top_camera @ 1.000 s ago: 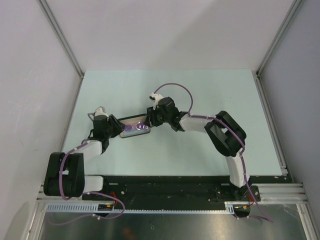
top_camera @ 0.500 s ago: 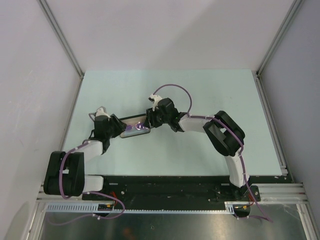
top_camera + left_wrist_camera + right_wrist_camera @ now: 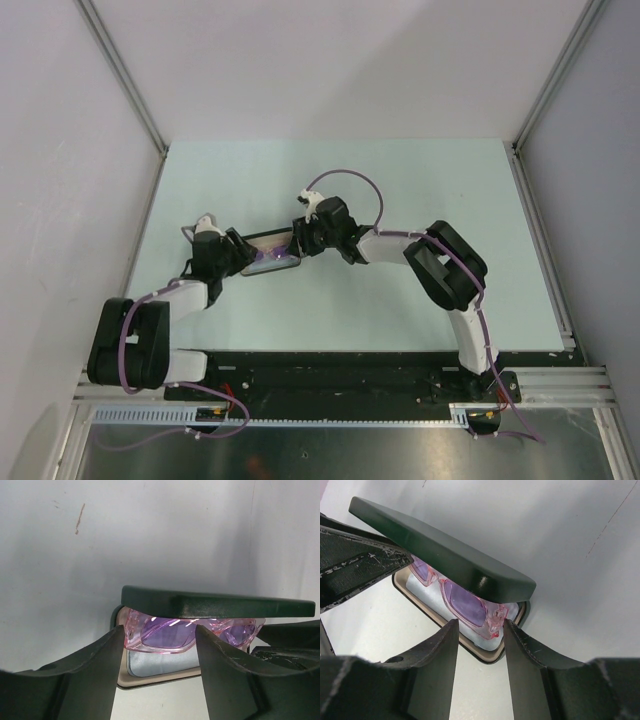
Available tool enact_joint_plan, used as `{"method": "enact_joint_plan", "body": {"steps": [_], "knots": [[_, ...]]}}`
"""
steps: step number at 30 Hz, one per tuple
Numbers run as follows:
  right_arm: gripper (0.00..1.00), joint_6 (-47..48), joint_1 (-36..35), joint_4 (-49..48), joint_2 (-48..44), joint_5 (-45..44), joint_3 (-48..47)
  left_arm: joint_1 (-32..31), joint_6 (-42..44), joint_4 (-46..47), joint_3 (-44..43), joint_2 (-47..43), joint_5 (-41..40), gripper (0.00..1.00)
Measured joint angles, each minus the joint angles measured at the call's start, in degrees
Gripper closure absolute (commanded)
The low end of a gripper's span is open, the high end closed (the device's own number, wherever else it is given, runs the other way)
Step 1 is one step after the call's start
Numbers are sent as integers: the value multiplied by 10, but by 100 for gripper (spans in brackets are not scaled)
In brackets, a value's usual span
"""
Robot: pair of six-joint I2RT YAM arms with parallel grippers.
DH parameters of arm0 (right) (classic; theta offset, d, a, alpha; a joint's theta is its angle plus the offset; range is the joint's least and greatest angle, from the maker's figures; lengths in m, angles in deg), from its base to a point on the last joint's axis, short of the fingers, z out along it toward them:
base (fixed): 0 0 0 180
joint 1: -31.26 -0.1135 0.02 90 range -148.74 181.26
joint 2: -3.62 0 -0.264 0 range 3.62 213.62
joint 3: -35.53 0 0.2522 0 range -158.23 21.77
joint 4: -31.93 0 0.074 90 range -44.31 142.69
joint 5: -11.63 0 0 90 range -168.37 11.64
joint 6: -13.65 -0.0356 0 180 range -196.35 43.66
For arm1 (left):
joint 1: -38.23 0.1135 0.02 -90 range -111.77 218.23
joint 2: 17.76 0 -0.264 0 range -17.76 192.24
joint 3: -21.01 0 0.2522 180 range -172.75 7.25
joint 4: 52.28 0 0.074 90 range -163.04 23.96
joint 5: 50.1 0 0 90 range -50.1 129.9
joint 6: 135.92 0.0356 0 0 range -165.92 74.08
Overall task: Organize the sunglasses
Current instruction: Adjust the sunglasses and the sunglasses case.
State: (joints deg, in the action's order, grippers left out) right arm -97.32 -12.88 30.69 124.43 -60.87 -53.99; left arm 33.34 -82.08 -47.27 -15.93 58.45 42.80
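On the pale table [image 3: 400, 200], sunglasses [image 3: 170, 635] sit inside the black case [image 3: 215, 605]. The left gripper [image 3: 159, 630] is parted and empty; the right gripper [image 3: 480, 625] has an unclear hold. Back both out level before closing.

A black, oblong, round-cornered hard case [image 3: 268, 243] lies on the pale green table [image 3: 400, 190], left of the table's middle. Its dark lid [image 3: 215, 605] stands half raised over a tan-rimmed base [image 3: 155, 682]. Inside the case, on the floor of the base, lies what looks like a pale blue cloth [image 3: 145, 664], though only a small patch shows. Beyond the case, white wall panels [image 3: 330, 60] close the far side, with slanting grey metal posts [image 3: 120, 75] at either hand. Nearer than the case, a black plate [image 3: 330, 365] edges the table.
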Motion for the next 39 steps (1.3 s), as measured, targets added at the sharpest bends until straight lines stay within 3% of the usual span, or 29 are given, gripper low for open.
{"method": "enact_joint_plan", "body": {"steps": [15, 25, 39], "knots": [[53, -5, 7, -11, 6, 17, 0, -5, -3, 0, -2, 9, -3, 43], [61, -11, 9, -12, 7, 25, 0, -5, -3, -1, -2, 8, -12, 52], [63, -4, 2, -2, 7, 10, 0, -5, -4, -24, -1, -41, -18, 52]]}}
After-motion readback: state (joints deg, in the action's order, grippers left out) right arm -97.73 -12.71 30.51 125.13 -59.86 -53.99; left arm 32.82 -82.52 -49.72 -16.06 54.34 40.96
